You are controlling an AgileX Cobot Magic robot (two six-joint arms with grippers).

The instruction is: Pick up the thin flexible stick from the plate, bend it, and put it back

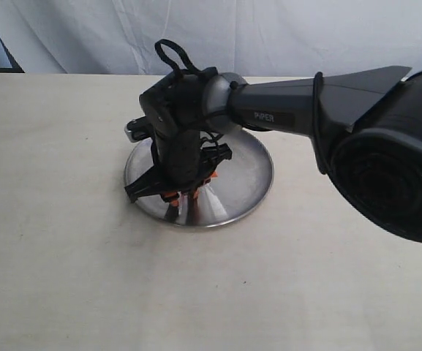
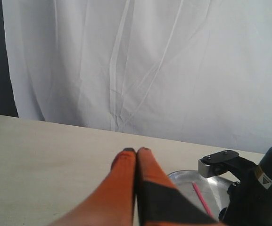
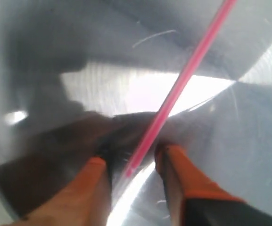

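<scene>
The plate (image 1: 247, 175) is round, shiny silver metal and lies on the tan table. My right gripper (image 1: 181, 197) points down onto its near left part. In the right wrist view the thin flexible stick (image 3: 183, 80), pink-red, lies flat on the plate (image 3: 249, 141). Its end sits between the orange fingertips of my right gripper (image 3: 128, 157), which stands open with a gap on each side of the stick. My left gripper (image 2: 136, 150) is shut on nothing, held level high up, well back from the plate (image 2: 183, 176). From there a stretch of the stick (image 2: 201, 197) shows.
The tan table (image 1: 64, 241) spreads wide around the plate. A white curtain (image 1: 269, 36) hangs behind the far edge. The right arm's dark body (image 1: 386, 146) reaches in from the right above the table, and its wrist (image 2: 258, 188) stands over the plate.
</scene>
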